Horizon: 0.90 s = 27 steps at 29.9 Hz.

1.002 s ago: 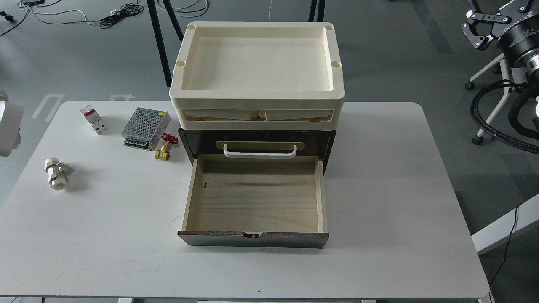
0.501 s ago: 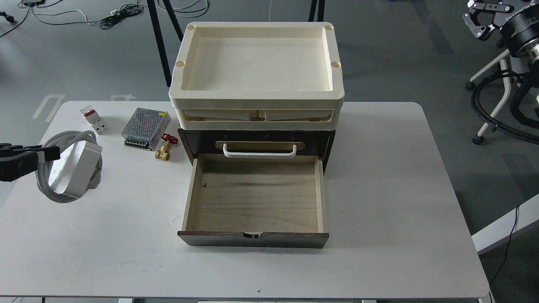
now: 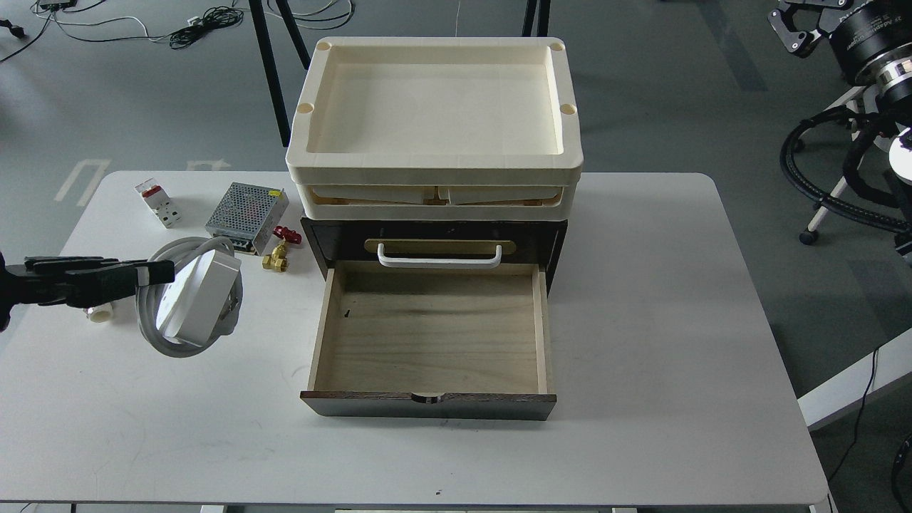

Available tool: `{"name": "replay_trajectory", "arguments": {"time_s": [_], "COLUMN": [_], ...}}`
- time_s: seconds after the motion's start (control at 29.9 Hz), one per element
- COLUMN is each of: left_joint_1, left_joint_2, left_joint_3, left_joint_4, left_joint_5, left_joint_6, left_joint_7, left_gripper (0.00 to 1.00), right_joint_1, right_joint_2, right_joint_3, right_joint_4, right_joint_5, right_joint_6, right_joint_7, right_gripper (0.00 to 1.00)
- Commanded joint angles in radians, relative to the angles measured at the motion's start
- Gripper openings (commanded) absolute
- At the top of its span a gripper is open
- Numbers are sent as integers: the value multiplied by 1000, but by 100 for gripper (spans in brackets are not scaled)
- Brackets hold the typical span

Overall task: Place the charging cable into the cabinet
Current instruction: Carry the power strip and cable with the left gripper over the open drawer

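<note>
The left hand (image 3: 153, 272) grips the charging cable (image 3: 192, 296) by its looped cord, holding it above the counter (image 3: 641, 320) left of the cabinet (image 3: 434, 239), whose drawer (image 3: 431, 342) stands pulled out. The right hand (image 3: 791, 28), far right, is partly cropped; cannot tell its state.

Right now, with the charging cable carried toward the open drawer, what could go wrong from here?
1. The left tool grips the charging cable at one edge only; its cord hangs in a loose loop, so it may swing or slip.
2. The brass valve lies between the load and the cabinet; a low pass could knock it.
3. The dangling cord might snag the drawer wall.
</note>
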Motion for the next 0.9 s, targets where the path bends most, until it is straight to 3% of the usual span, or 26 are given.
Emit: {"name": "replay_trajectory", "arguments": {"time_s": [0.0, 0.23, 0.6, 0.87], "left_joint_1": [-6, -94, -97, -86], "left_joint_2": [-51, -131, -307, -407], "left_joint_3": [-8, -9, -11, -3], "left_joint_4": [0, 0, 3, 77], "left_joint_5": [-2, -87, -156, -189], "left_joint_6": [-2, -97, -89, -80], "left_joint_7": [0, 0, 0, 0], "left_gripper": [10, 10, 10, 10], "right_joint_1": [0, -9, -9, -11], "right_joint_2": [0, 0, -1, -3], "right_joint_3": [-9, -17, -26, -26], "right_joint_4": [-3, -15, -15, -15], "right_joint_5": [-1, -1, -1, 1], "right_joint_6": [0, 1, 0, 0], "right_joint_7": [0, 0, 0, 0], "right_gripper": [99, 99, 99, 99]}}
